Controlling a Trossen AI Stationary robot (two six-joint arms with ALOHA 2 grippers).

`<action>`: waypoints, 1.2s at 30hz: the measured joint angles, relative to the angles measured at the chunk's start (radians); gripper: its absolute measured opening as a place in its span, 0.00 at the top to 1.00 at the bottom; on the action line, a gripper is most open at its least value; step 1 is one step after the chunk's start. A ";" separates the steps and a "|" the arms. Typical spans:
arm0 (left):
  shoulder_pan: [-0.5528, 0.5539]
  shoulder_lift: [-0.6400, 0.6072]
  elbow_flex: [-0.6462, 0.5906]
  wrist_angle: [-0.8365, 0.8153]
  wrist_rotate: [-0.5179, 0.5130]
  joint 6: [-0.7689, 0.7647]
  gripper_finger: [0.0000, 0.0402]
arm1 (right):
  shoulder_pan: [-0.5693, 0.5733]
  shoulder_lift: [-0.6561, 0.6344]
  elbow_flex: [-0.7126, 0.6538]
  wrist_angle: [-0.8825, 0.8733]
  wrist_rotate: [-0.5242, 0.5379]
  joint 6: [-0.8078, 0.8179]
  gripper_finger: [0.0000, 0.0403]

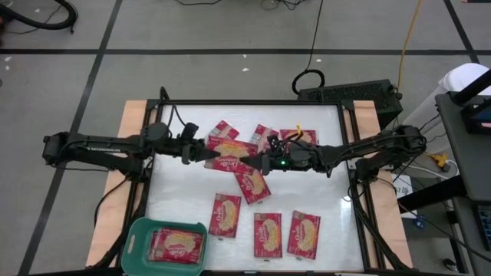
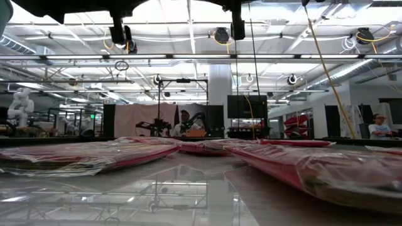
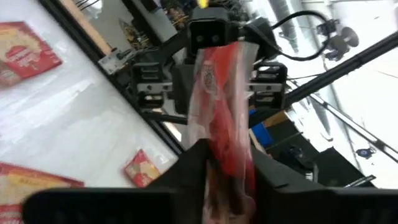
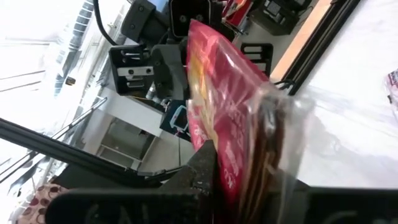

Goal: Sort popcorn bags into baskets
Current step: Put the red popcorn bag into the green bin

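Meeting over the middle of the white tabletop (image 1: pixel 184 199), both dark arms are gripping one flat red plastic popcorn bag (image 1: pixel 232 149) from opposite ends, holding it up between them. The left gripper (image 1: pixel 209 150) is reaching in from the left side, its jaws clenched on the bag's near end; in the left wrist view the bag (image 3: pixel 221 112) is running edge-on from between the dark fingers (image 3: pixel 189 168) toward the other arm. The right gripper (image 1: pixel 261 162) is coming from the right side, its jaws pinched shut on the crinkled clear seam of the same bag (image 4: pixel 233 124).

Other red packets with yellow-cream fronts are lying flat around them: a cluster at the far side (image 1: pixel 265 136), one just below the grippers (image 1: pixel 252 184), and three in a row nearer the front edge (image 1: pixel 268 234). A teal-green rectangular plastic basket (image 1: pixel 138 239) is sitting at the front left corner, holding at least one red packet (image 1: pixel 176 244).
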 joint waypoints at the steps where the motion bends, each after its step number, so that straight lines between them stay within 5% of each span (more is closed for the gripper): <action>1: 0.001 -0.001 0.000 -0.001 -0.003 0.000 0.88 | 0.000 0.000 0.000 0.000 0.000 -0.002 0.94; 4: 0.005 -0.005 0.000 -0.009 -0.003 -0.014 0.96 | 0.000 0.000 0.000 -0.004 0.001 -0.014 0.94; 11: -0.007 -0.022 0.000 -0.032 0.009 -0.107 0.92 | 0.000 0.000 0.001 -0.010 -0.005 -0.039 0.86; 22: -0.074 -0.280 0.000 -0.414 -0.034 -0.171 0.94 | 0.000 0.002 0.000 -0.090 -0.056 -0.008 0.63; 30: -0.261 -0.519 0.000 -0.699 -0.054 -0.287 0.95 | 0.002 0.002 0.000 -0.084 -0.135 -0.021 0.60; 36: -0.471 -0.568 0.002 -0.779 -0.127 -0.405 0.95 | 0.001 0.002 0.000 -0.084 -0.135 -0.020 0.60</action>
